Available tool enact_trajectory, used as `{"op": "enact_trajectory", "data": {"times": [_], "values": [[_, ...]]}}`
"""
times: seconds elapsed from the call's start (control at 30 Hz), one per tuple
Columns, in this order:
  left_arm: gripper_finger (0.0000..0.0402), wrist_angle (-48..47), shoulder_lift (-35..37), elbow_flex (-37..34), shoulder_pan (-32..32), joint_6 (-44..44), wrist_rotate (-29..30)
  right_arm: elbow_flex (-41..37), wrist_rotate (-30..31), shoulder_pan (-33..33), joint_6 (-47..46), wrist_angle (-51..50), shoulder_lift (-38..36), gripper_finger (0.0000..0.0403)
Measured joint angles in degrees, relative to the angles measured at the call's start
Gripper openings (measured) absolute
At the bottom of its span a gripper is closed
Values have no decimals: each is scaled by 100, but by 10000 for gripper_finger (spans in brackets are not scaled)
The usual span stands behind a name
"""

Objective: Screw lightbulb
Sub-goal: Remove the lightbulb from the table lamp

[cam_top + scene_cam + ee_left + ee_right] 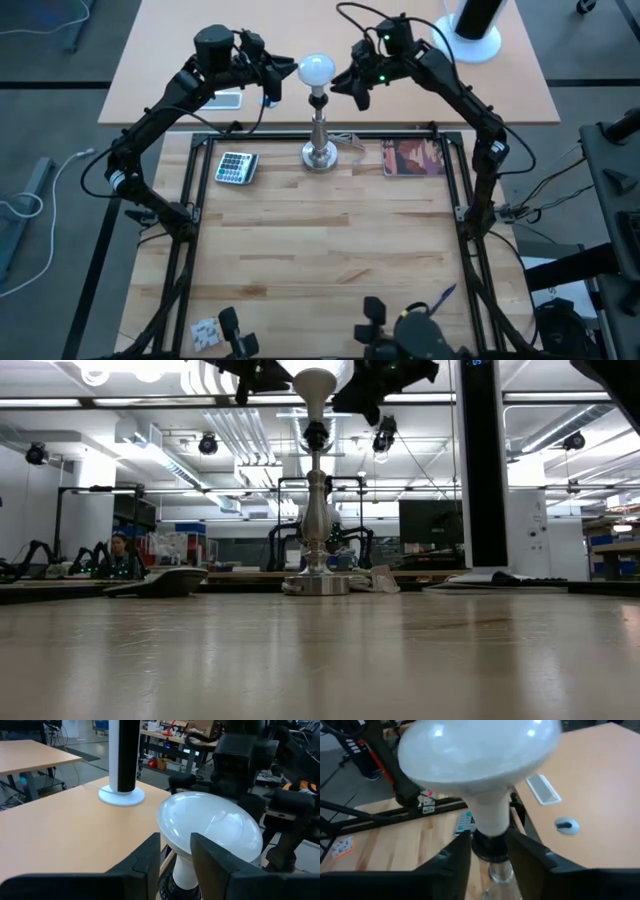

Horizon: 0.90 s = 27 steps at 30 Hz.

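- Left gripper (284, 80), upper centre-left of the high view, sits just left of the lightbulb, fingers (150, 857) parted beside its neck, released
- Lightbulb (316, 70) stands upright in the silver stand (319, 140), upper centre
- Right gripper (345, 84), just right of it, fingers apart beside the neck, released

A light butcher-block table (330, 250) carries a silver stand (320, 152) near the middle of its far edge. A calculator (236, 167) lies toward the far left corner, a picture book (413, 158) toward the far right corner, and a small card (206, 333) at the near left corner
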<state>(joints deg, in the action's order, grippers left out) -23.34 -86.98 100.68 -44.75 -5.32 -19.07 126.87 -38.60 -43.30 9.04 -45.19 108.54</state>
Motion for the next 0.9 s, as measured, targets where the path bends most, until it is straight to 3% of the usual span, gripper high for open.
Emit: {"op": "enact_trajectory", "data": {"times": [0.3, 0.43, 0.7, 0.9], "values": [[100, -65, -17, -26, 9, -19, 2, 2, 51, 163, -409, 749, 252, 203], [86, -21, -71, -26, 33, -190, -282, 2, 53, 170, -374, 716, 365, 218], [56, -174, -114, -44, 50, -338, -1044, -7, 60, 162, -234, 763, 379, 190], [43, -230, -114, -44, 48, -377, -1108, -9, 69, 126, -154, 779, 379, 158]]}}
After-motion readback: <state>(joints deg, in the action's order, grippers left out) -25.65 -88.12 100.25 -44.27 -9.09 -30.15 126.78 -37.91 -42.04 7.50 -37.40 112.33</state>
